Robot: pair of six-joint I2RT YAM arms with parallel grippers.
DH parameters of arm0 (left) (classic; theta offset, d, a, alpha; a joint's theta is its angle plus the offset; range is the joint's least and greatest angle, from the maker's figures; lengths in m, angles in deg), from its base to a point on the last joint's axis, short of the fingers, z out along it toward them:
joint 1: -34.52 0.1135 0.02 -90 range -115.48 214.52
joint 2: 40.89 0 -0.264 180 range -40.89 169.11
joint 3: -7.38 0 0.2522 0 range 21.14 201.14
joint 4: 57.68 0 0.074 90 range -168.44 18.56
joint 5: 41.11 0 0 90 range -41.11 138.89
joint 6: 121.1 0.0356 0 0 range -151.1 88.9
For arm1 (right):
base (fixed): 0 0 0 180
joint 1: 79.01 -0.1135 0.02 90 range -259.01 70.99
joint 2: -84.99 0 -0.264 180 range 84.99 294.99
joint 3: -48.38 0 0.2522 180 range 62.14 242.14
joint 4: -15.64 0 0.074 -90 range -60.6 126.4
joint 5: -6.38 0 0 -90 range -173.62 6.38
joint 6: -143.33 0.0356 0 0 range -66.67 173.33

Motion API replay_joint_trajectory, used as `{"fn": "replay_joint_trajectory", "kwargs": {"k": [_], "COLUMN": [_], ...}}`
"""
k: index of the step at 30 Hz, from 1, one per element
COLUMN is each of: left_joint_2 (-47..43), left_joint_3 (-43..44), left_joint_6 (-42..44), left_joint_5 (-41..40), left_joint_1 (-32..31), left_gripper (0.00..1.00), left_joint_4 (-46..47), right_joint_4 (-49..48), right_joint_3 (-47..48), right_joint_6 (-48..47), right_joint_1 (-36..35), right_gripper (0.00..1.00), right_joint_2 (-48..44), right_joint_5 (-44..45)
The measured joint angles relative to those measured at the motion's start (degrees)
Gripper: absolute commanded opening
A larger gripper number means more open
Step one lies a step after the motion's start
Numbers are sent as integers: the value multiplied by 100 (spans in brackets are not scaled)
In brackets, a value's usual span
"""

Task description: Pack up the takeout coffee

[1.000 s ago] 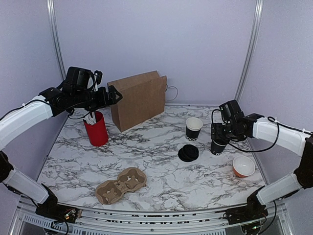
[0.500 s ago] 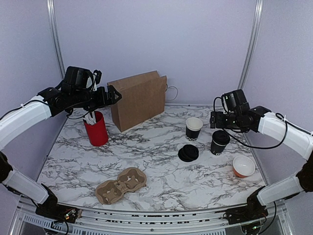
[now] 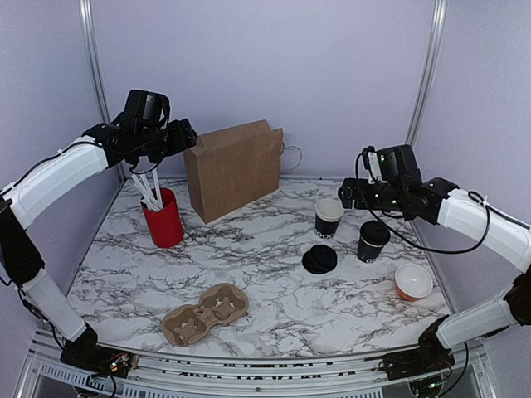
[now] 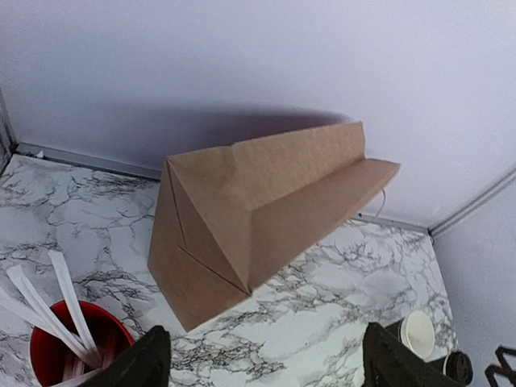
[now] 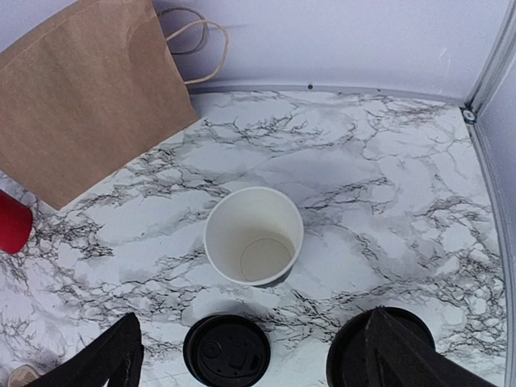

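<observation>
Takeout coffee, the small black paper cup with a black round plastic lid (image 3: 373,240), stands upright on the white marble-patterned table (image 3: 265,249), right side, well apart from the brown paper bag (image 3: 235,170) at the back. Just to its left: a matching black paper cup, open, white interior (image 3: 328,218); in front of that, a loose black round plastic lid (image 3: 319,259) lying flat on the table. Small orange bowl with white inside (image 3: 413,282) sits nearer the front right. Right gripper (image 3: 344,192) hangs in the air above the two cups, touching neither; fingers (image 5: 113,359) spread wide, nothing between them. Right wrist view: open cup centred between the fingers, lidded cup at lower right, partly hidden behind one finger. Left gripper (image 3: 184,135) is held high at the back left, beside the upper left edge of the bag; fingers (image 4: 149,363) wide apart, holding nothing. Bag top looks folded shut in the left wrist view. Tall red cup of white sticks (image 3: 163,217) stands left of the bag. Brown moulded-pulp two-cup carrier (image 3: 206,313) lies at front left, both wells unfilled.
</observation>
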Motion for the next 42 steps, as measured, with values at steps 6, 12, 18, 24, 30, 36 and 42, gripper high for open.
{"fn": "replay_joint_trajectory", "kwargs": {"k": [6,12,18,24,30,36,42], "left_joint_2": [1154,1937,2087,2144,2291,2415,2437], "left_joint_3": [1071,1873,2188,2194,2208,2282,2299], "left_joint_6": [-227,-350,-452,-496,-553,-581,-577], "left_joint_5": [-92,-42,-96,-136,-136,-138,-133], "left_joint_1": [476,560,575,625,640,640,640], "left_gripper": [53,41,39,39,34,27,14], "left_joint_4": [-149,-455,-616,-702,-730,-734,-737], "right_joint_4": [-203,-415,-446,-452,-457,-459,-463], "right_joint_3": [0,-59,-195,-203,-203,-205,-205], "right_joint_6": [-17,4,35,48,76,136,166], "right_joint_1": [-9,-9,-9,-9,-9,-9,-9], "right_gripper": [93,93,93,93,93,93,92], "right_joint_2": [-326,-693,-730,-730,-728,-728,-728], "right_joint_5": [-232,-382,-474,-479,-481,-492,-544]}}
